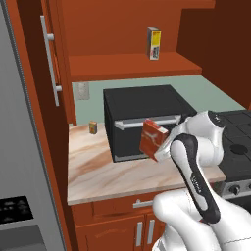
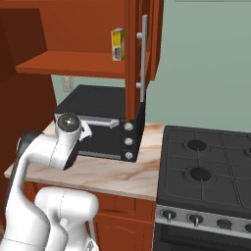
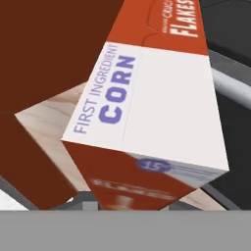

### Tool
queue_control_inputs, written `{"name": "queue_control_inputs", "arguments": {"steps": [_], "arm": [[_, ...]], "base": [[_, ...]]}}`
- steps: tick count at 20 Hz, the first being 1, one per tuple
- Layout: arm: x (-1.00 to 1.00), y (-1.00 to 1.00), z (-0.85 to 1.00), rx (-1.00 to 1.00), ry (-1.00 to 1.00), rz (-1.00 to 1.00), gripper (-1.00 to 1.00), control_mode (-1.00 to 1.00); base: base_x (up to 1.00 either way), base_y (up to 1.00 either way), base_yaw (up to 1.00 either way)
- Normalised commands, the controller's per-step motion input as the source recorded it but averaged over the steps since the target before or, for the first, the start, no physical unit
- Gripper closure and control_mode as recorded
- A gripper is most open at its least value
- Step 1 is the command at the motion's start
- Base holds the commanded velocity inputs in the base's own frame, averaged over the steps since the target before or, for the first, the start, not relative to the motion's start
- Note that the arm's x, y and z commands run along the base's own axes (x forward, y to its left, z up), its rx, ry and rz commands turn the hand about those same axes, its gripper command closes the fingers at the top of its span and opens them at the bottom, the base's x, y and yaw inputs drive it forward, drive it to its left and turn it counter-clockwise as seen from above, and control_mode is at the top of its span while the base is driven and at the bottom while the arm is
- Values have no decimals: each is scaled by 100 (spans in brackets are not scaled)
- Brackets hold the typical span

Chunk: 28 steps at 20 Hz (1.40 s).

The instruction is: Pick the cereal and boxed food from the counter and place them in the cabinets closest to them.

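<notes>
One box is already standing on the cabinet shelf (image 1: 127,66); the gripper (image 1: 164,147) is clamping the cereal box (image 1: 152,139) tilted before the toaster oven (image 1: 142,105), presumably for shelving.

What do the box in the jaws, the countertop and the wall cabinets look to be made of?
Cereal box: printed cardboard by the look, matte, with flat folded faces and lettering reading CORN and FLAKES. Countertop: beige stone-like slab, marble or laminate, going by its streaked veining and faint sheen. Cabinets: reddish-brown wood or veneer, smooth, no grain visible, with a silver metal-looking bar handle.
</notes>
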Motion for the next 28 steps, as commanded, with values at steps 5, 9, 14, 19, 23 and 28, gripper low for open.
{"name": "queue_control_inputs", "arguments": {"steps": [5, 9, 14, 19, 23, 28], "arm": [[-68, 0, 81, 0, -23, -9, 100, -100], [-55, 1, 87, 0, -16, -13, 100, -100], [-48, 4, 80, 0, -18, -14, 100, -100], [-26, 13, 84, 0, -22, -14, 100, -100], [-24, 8, 86, 0, -21, -13, 100, -100], [-26, 1, 66, 0, -19, -11, 100, -100]], "base": [[0, 0, 0], [0, 0, 0], [0, 0, 0], [0, 0, 0], [0, 0, 0], [0, 0, 0]]}}
